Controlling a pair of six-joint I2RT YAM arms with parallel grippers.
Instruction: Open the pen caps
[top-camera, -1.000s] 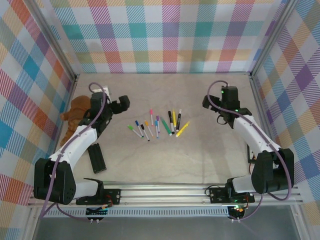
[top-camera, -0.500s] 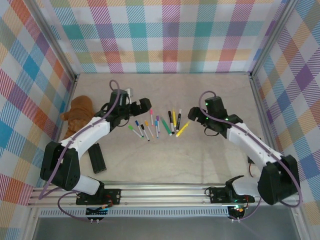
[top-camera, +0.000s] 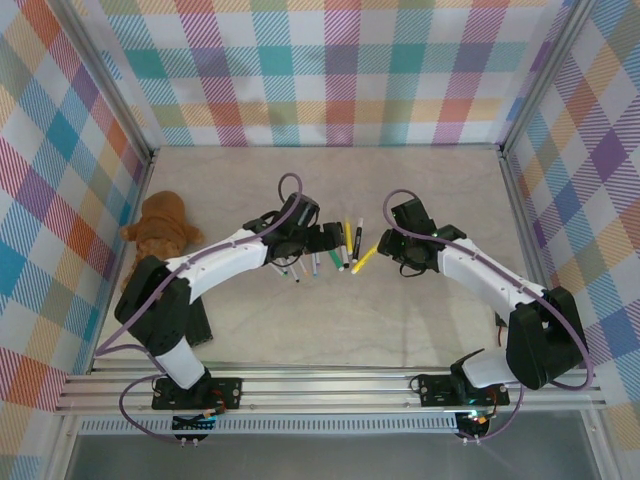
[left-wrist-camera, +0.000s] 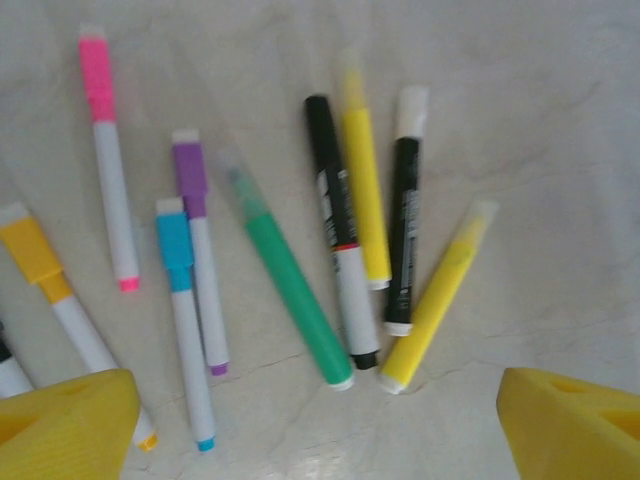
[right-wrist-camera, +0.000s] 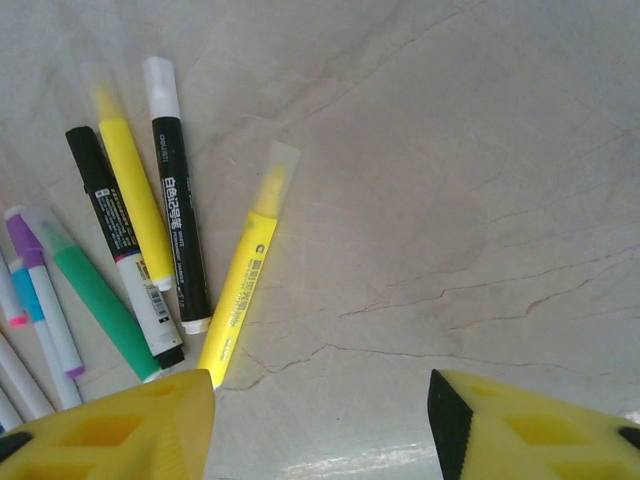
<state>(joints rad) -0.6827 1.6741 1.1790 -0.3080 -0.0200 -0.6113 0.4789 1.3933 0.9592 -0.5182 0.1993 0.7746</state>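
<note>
In the middle of the table (top-camera: 430, 180) a loose fan of pens (top-camera: 347, 240) lay flat, and the pen caps (right-wrist-camera: 160, 80) that I could see all sat on their pens. From the left wrist camera the caps pointed roughly toward 12 o'clock. There was a pink cap (left-wrist-camera: 97, 75) at the 10 o'clock side, then a purple cap (left-wrist-camera: 189, 178) and a blue cap (left-wrist-camera: 173, 238) just beside each other. After them came a green marker (left-wrist-camera: 295, 295) tilted toward 11 o'clock and a black marker (left-wrist-camera: 335, 215) touching a yellow highlighter (left-wrist-camera: 365, 190). Then another black marker with a white cap (left-wrist-camera: 412, 108), and a second yellow highlighter (left-wrist-camera: 438, 300) leaning toward 1 o'clock.

The left gripper (top-camera: 330, 238) hung over the pens at their 9 o'clock side. Its fingers (left-wrist-camera: 65, 425) stood wide apart with nothing between them. The right gripper (top-camera: 383, 250) stood at the 3 o'clock side of the fan, near the second yellow highlighter. Its fingers (right-wrist-camera: 120, 430) were apart too, with bare table between them, and they gripped nothing.

A brown teddy bear (top-camera: 160, 228) lay at the 9 o'clock edge of the table, well apart from the pens.
</note>
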